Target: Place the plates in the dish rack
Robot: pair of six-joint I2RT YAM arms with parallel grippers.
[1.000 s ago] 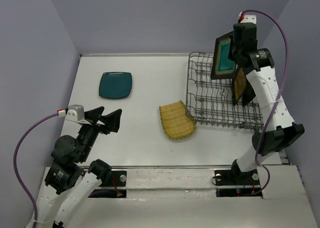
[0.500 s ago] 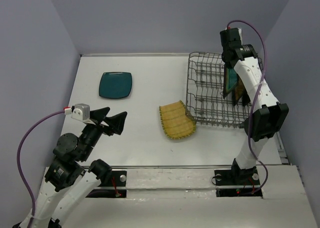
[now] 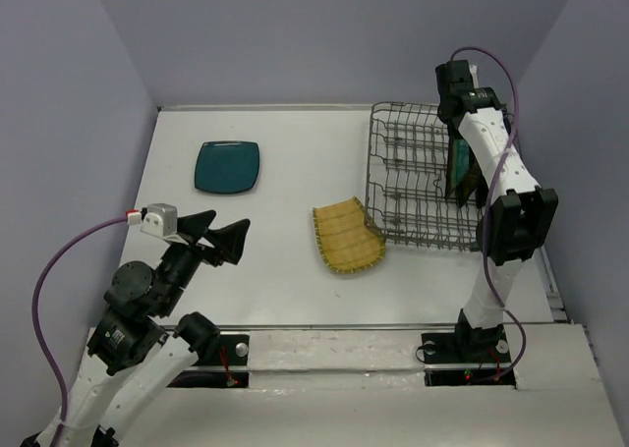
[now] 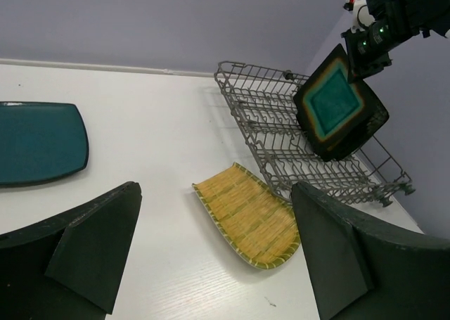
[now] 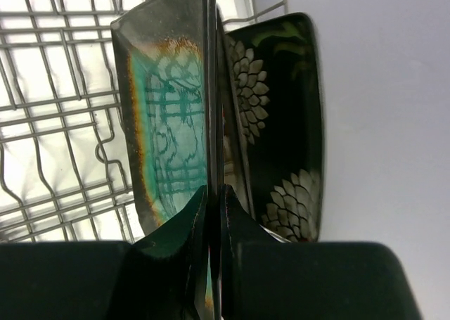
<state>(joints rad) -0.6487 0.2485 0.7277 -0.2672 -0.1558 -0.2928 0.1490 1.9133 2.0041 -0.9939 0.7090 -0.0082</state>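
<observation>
My right gripper is shut on the top edge of the dark-rimmed teal plate. It holds the plate upright, low among the tines at the right end of the grey wire dish rack. The black plate with white flowers stands just behind it, with a thin plate edge between them. The yellow ribbed plate lies on the table against the rack's near left corner. The plain teal plate lies far left. My left gripper is open and empty above the table.
The white table is closed in by lilac walls at the back and both sides. The right wall runs close beside the rack's right end.
My right arm has turned the dark-rimmed teal plate edge-on and lowered it into the rack next to the standing plates. My left gripper has shifted slightly to the right.
</observation>
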